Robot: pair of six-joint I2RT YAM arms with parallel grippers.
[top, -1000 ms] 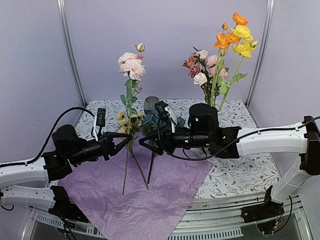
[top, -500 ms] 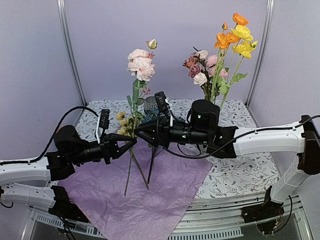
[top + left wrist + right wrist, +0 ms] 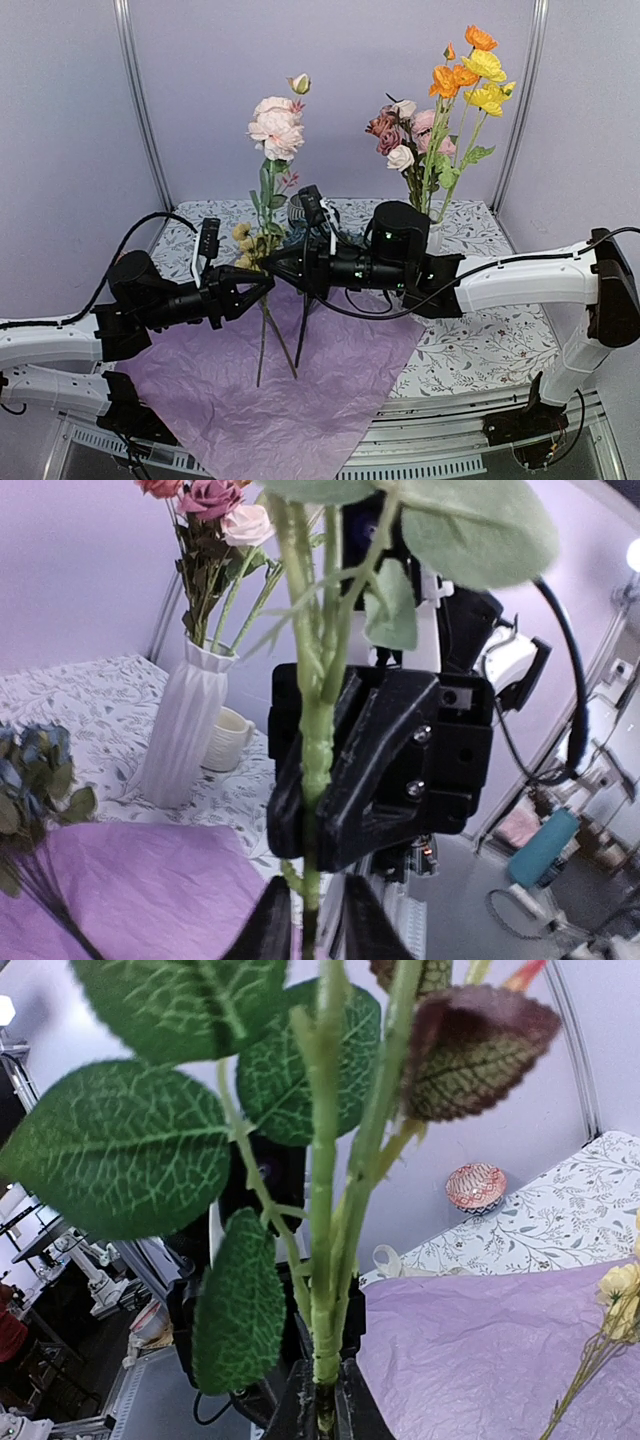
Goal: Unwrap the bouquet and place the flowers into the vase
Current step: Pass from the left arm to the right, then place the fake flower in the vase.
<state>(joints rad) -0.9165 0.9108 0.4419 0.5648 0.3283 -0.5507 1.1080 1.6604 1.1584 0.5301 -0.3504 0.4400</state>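
Here the right gripper (image 3: 322,1402) clamps the pink rose stem (image 3: 325,1260) — left gripper (image 3: 308,922) sits slightly apart around it.

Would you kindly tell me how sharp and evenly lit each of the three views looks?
Top external: even, soft light, sharp throughout, the pink rose crisp. Left wrist: the nearest leaf blurs against the lens, the white vase stays fairly clear. Right wrist: the big leaves show soft veins, the striped cup behind is fairly clear.
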